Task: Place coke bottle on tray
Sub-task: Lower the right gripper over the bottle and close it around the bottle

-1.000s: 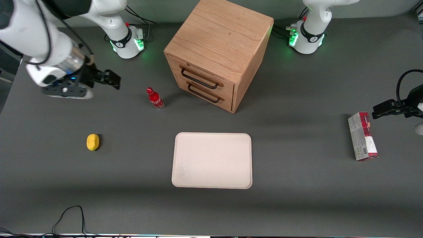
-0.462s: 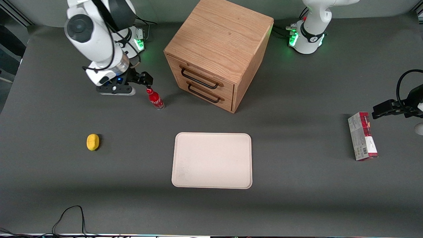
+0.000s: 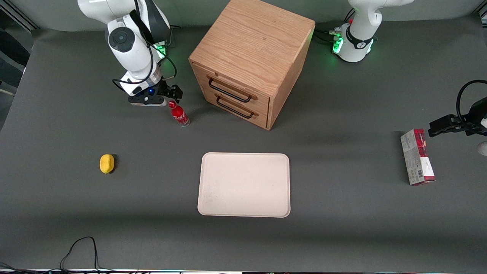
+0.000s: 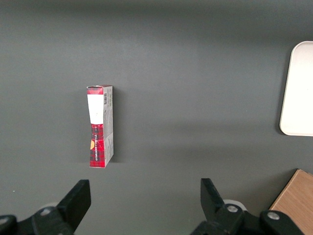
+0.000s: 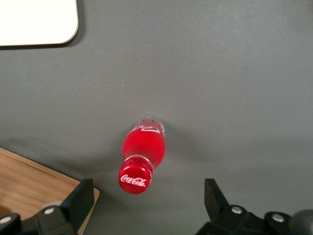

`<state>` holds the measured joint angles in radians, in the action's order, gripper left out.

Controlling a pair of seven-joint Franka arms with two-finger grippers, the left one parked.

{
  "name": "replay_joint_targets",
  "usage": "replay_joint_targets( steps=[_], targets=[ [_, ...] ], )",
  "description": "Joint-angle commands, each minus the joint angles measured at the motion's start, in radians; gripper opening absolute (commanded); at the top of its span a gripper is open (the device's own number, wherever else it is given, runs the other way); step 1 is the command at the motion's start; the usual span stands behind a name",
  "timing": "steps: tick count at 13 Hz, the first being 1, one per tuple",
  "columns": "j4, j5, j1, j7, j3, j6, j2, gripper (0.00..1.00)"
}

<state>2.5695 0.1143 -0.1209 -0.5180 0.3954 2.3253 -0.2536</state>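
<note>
The coke bottle [image 3: 179, 113] stands upright on the grey table, a small red bottle with a red cap, beside the wooden cabinet's drawer front. In the right wrist view I look down on its cap and body [image 5: 142, 152]. My gripper [image 3: 172, 94] hovers just above the cap, a little farther from the front camera; its fingers are open and empty, spread wide either side of the bottle [image 5: 146, 203]. The cream-white tray [image 3: 244, 184] lies flat and empty, nearer the front camera than the bottle; its corner shows in the right wrist view [image 5: 36, 22].
A wooden two-drawer cabinet [image 3: 251, 61] stands close beside the bottle. A yellow lemon-like object [image 3: 107, 163] lies toward the working arm's end. A red-and-white carton [image 3: 417, 156] lies toward the parked arm's end, seen also in the left wrist view [image 4: 100, 126].
My gripper has travelled from the working arm's end of the table toward the bottle and now hovers over its cap. The bottle and tray have not moved.
</note>
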Motion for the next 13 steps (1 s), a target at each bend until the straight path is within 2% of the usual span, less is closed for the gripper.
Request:
replay_joint_targets(
  steps=[1,3,7,8,9,13],
  targets=[
    [0.021,0.019,0.003,-0.057,0.037,0.066,0.02,1.0],
    [0.043,0.019,0.003,-0.057,0.037,0.13,0.046,1.0],
    [0.043,0.012,0.004,-0.047,0.037,0.152,0.062,0.99],
    [0.043,0.012,0.004,-0.047,0.037,0.166,0.066,0.92],
    [0.044,0.012,0.004,-0.047,0.037,0.17,0.074,0.78],
    [0.035,0.005,0.015,-0.04,0.036,0.174,0.08,0.13]
  ],
)
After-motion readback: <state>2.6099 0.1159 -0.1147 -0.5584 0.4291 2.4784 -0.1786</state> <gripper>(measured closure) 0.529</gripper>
